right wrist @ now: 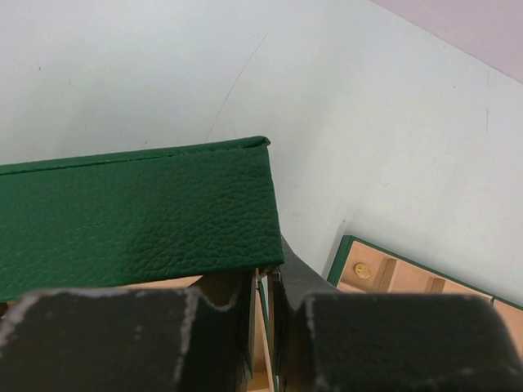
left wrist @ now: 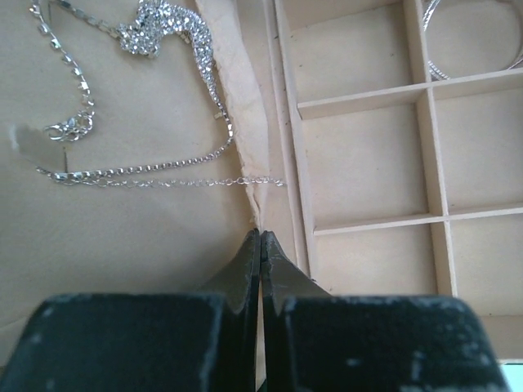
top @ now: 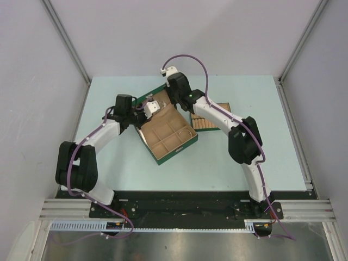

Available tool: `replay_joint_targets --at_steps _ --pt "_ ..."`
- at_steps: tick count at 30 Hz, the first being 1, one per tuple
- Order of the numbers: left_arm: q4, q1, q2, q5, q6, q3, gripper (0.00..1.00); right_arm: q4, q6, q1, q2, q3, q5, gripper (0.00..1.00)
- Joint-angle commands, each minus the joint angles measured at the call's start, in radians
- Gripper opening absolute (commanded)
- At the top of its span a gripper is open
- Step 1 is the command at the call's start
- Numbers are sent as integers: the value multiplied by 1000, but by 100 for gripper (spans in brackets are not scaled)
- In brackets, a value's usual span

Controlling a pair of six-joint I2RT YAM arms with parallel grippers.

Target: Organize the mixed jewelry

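Your top cam sits high at 6 o'clock, looking down toward 12; both wrist cams stare point-blank at the same green box [top: 176,151] [right wrist: 139,212].

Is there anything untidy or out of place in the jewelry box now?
Yes. The necklace lies spread on the tan lining beside the compartments, not in one, and its thin chain trails over the wrinkled lining edge. The bangle sits in its own compartment.

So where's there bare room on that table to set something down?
Bare table runs between the green box and the arm bases, and along the right edge. It's crowded at the box's far end, where left gripper and right gripper meet beside the tan tray.
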Motion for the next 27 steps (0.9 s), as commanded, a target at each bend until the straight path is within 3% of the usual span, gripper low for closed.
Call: replay_joint_targets --at_steps 1,12,22,27 --pt "114 -2 26 17 -13 77 0 36 -39 -6 24 0 73 0" --pt "125 14 164 -38 -15 205 0 26 -43 -20 33 0 30 0" --pt "126 15 198 -52 -41 262 0 27 -51 -28 -38 -75 -39 28" --pt "111 15 215 -49 -41 282 0 12 -52 -34 -59 -97 -65 36"
